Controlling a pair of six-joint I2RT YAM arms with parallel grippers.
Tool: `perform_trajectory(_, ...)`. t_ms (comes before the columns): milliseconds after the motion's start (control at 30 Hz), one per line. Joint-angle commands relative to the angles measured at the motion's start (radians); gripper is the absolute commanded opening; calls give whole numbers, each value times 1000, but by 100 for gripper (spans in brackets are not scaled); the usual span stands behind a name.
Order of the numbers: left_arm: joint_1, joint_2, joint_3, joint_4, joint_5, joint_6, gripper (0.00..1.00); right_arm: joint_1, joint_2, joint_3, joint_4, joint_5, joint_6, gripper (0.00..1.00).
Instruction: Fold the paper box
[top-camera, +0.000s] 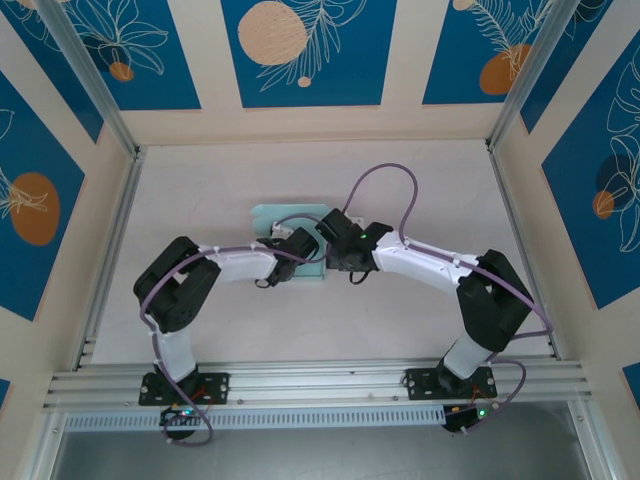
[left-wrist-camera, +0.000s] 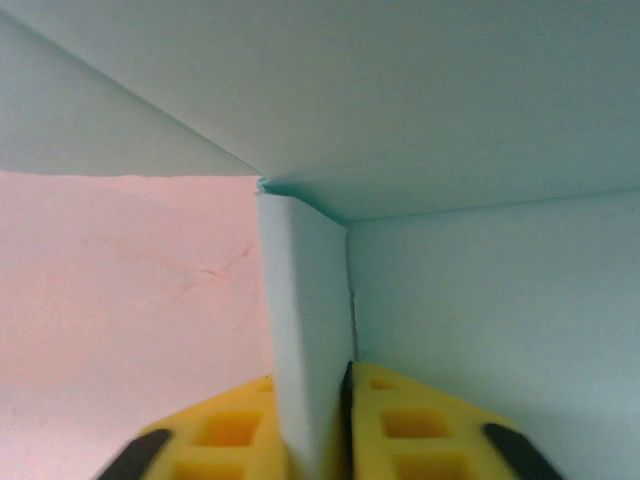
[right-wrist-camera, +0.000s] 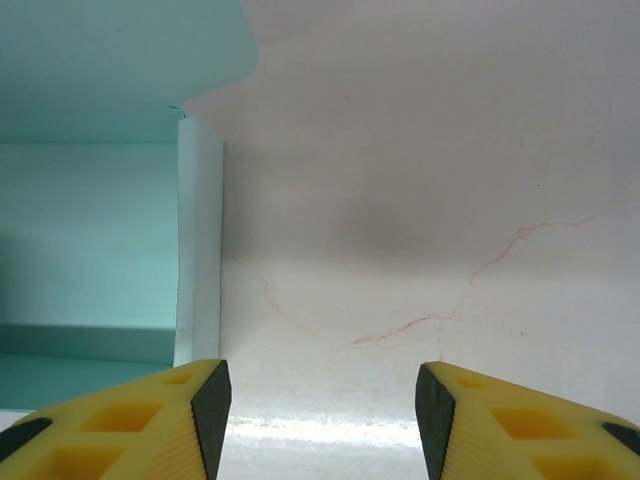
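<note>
From above, the paper box (top-camera: 268, 218) lies near the middle of the table (top-camera: 200, 190). It is a mint patch mostly hidden under the 2 wrists that meet over it. Only parts of its edges peek out, so its shape cannot be judged there.

In the left wrist view the left fingers (left-wrist-camera: 215, 440) are clenched on 1 upright flap of the box. The thin card is pinched between the 2 yellow pads and rises to a corner under an overhead panel, with a wall to its right. Those panels run off the frame at the top and right, and the pads are cut off at the bottom. Left of the flap is bare pinkish table.

In the right wrist view the right fingers (right-wrist-camera: 200, 420) are spread apart with only table between them. The box sits at the left, its upright edge and open inside showing and its top flap cut off by the frame. Whether the left-hand pad touches the card cannot be told.
</note>
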Motion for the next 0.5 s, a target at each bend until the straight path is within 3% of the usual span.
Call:
perform_trajectory(0, 4, -11, -62, -126, 37, 58, 32, -1, -41, -10, -19, 26, 20, 54)
perform_trajectory(133, 4, -85, -51, -82, 132, 57, 50, 0, -59, -2, -31, 25, 17, 54)
perform_trajectory(367, 4, -199, -41, -71, 199, 46, 52, 10, -95, 4, -57, 37, 12, 54)
perform_trajectory(467, 4, -277, -68, -35, 265, 34, 59, 15, -110, 0, -61, 42, 13, 54)
